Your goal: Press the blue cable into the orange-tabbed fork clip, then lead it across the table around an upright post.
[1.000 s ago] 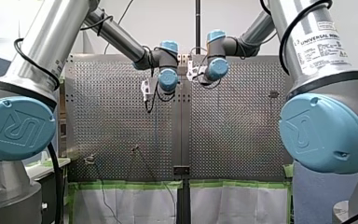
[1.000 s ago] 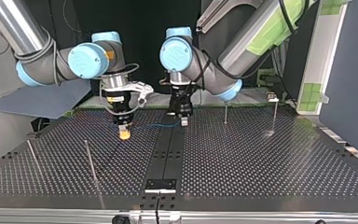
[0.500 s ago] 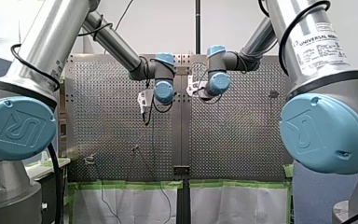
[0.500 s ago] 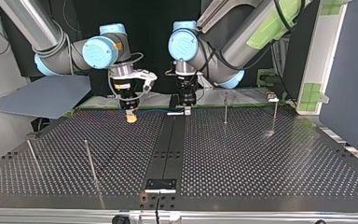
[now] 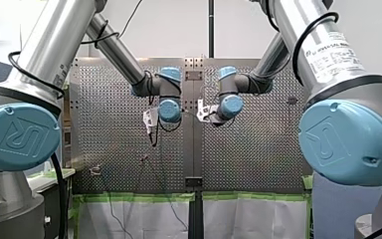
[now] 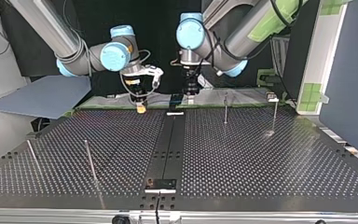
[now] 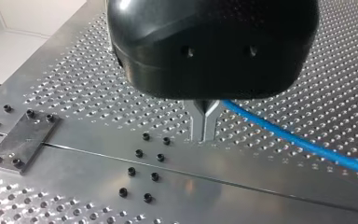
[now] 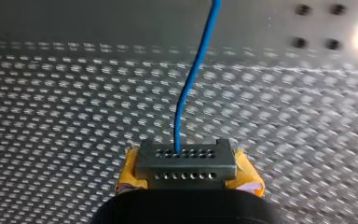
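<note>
The blue cable (image 8: 193,74) hangs just above the desk (image 7: 88,88) near its far edge in the top view, its long axis running nearly straight from my right gripper (image 8: 186,161), clenched on it, across to my left gripper (image 7: 205,125), which is not holding it.

Both arms are reaching out over the perforated table (image 5: 251,149). The left arm (image 5: 113,49) and the right arm (image 5: 271,57) are holding their blue-capped wrists close together, one on either side of the table's middle seam. A thin upright post (image 5: 143,159) is standing towards the table's near edge, left of a small black plate (image 5: 194,181).
</note>
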Robot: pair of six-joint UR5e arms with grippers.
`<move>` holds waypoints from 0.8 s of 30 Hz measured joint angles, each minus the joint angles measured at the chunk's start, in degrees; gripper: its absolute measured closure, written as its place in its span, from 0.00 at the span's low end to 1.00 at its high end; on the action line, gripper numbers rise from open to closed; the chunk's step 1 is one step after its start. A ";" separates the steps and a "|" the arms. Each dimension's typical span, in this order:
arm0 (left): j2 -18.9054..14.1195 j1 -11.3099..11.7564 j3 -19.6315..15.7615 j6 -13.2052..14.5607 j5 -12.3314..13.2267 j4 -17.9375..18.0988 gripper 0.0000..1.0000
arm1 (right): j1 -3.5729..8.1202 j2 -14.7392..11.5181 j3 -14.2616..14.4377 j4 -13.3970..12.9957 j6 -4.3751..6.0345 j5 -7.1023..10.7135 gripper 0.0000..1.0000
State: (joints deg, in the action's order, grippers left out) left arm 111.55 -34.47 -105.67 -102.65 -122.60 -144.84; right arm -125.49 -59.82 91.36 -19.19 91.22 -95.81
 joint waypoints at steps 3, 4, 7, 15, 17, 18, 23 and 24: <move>0.03 0.18 -1.48 -0.27 0.66 1.49 1.00 | -0.57 1.87 0.00 -0.27 -0.42 0.00 1.00; 0.04 0.30 -2.13 -0.58 1.15 2.11 1.00 | -0.81 2.53 0.00 -0.56 -0.45 0.02 1.00; 0.07 0.61 -3.83 -1.87 2.67 3.82 1.00 | -1.38 3.68 0.01 -1.86 -0.35 0.20 1.00; 1.39 1.46 -8.40 -3.28 4.76 7.48 1.00 | -2.09 5.85 0.00 -5.15 -0.07 0.68 1.00; 2.36 1.58 -9.53 -3.47 5.24 8.20 1.00 | -2.17 6.78 0.01 -5.79 -0.06 0.75 1.00; 2.84 1.61 -10.05 -3.64 5.48 8.60 1.00 | -2.19 7.25 0.01 -6.03 -0.07 0.78 1.00; 5.88 1.88 -13.14 -5.09 6.18 11.33 0.84 | -2.32 9.26 0.01 -7.42 -0.07 1.05 1.00; 6.46 1.95 -13.74 -5.37 6.21 11.70 0.84 | -2.33 9.49 0.01 -7.68 -0.07 1.09 1.00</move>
State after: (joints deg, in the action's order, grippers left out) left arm 118.02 -32.52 -119.41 -108.02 -116.39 -133.15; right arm -127.81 -50.33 91.38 -26.87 91.14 -94.72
